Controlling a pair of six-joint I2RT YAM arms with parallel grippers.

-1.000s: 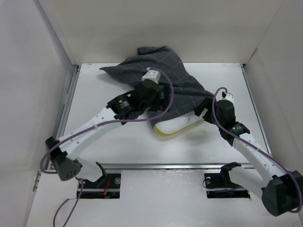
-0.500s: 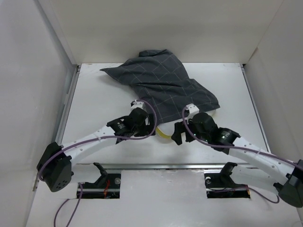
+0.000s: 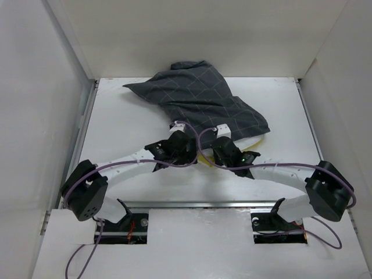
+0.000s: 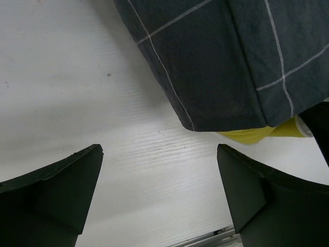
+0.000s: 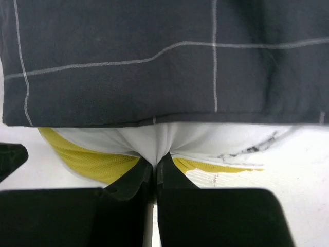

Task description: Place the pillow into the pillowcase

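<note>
The white table (image 3: 128,133) carries the pillowcase (image 3: 203,104), which lies toward the far side and covers nearly all of the pillow (image 5: 216,144). Only the pillow's near yellow-piped edge pokes out. My right gripper (image 5: 155,163) is pinched tight on that exposed white cloth, I judge to feed it deeper. My left gripper (image 4: 159,180) hangs wide apart and empty, beside the case's corner.
</note>
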